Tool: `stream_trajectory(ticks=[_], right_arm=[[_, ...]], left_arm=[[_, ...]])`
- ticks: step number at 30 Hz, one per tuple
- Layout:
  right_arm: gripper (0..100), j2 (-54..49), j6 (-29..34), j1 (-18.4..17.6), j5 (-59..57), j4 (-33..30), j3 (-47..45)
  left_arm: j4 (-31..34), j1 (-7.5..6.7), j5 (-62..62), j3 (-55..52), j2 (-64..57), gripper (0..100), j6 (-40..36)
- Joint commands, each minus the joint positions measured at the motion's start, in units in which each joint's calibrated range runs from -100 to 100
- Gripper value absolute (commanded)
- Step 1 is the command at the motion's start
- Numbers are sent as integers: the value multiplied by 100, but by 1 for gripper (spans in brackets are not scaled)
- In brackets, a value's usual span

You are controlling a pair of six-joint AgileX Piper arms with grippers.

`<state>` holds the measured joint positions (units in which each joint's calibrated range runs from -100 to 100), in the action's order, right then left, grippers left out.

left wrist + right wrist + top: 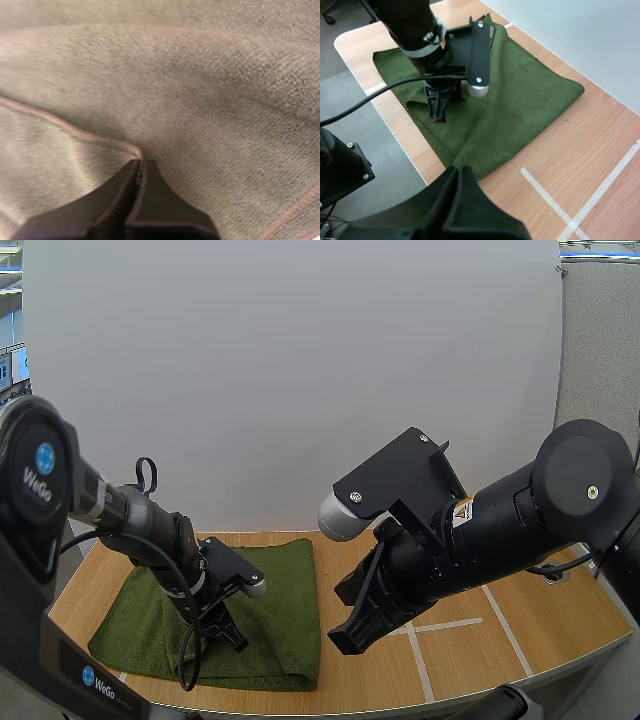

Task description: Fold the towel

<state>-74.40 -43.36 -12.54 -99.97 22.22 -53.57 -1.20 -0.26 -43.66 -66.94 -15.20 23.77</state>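
Towel (285, 605), dark green, flat on the left half of the table (500, 640), thick doubled edge along the front edge, probably one fold done already. Close to that front edge, left gripper (236, 641) tipped steeply down into the cloth, fingers clenched together with a stitched hem running right into the tips. Judged as pinching that hem layer, placed low so as to lift one layer rather than the whole stack. Just beside the cloth's right edge, right gripper (459, 171) hanging over bare wood near the white tape lines (450, 625), fingers pressed into one dark wedge, grasping nothing. Apparently parked clear to leave the fold path free, or waiting for the matching corner. Farther back, smooth cloth reaching almost to the table's far edge, a soft ridge raised around the left arm's tips.
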Motion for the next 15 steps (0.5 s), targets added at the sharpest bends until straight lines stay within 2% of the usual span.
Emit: stream_trajectory(ticks=[1,6,15], right_arm=[[0,-53,13,16,-3,-18,16],[0,-53,13,16,-3,-18,16],[0,-53,13,16,-3,-18,16]], left_arm=[[266,-11,-71,36,-451,0,-207],[449,-4,-356,36,-1009,0,-235],[1540,6,-837,36,-1873,0,-867]])
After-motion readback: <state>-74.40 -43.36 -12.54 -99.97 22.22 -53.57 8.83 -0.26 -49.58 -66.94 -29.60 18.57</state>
